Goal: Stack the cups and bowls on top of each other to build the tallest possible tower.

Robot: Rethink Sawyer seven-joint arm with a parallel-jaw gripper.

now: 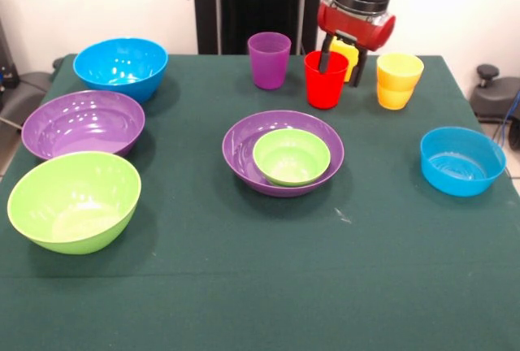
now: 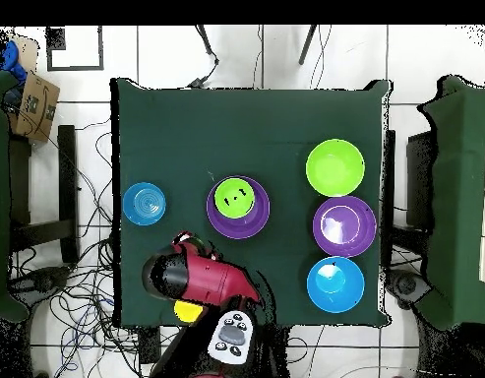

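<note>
My gripper (image 1: 337,60) hangs over the right rim of the red cup (image 1: 325,83), which stands at the table's far side. Its fingers are apart and open: a black finger (image 1: 325,60) dips at the cup's mouth, the other sits outside the rim. The purple cup (image 1: 269,59) stands left of it, two stacked yellow cups (image 1: 398,80) to its right. Mid-table, a small green bowl (image 1: 291,156) rests inside a large purple bowl (image 1: 244,160). In the overhead view the arm (image 2: 197,278) hides the red and purple cups; the yellow cups (image 2: 188,311) peek out.
Three large bowls stand in a group on the left: blue (image 1: 120,67), purple (image 1: 81,123) and lime green (image 1: 73,201). A small blue bowl (image 1: 461,160) sits alone on the right. The green cloth (image 1: 260,286) covers the table to its front edge.
</note>
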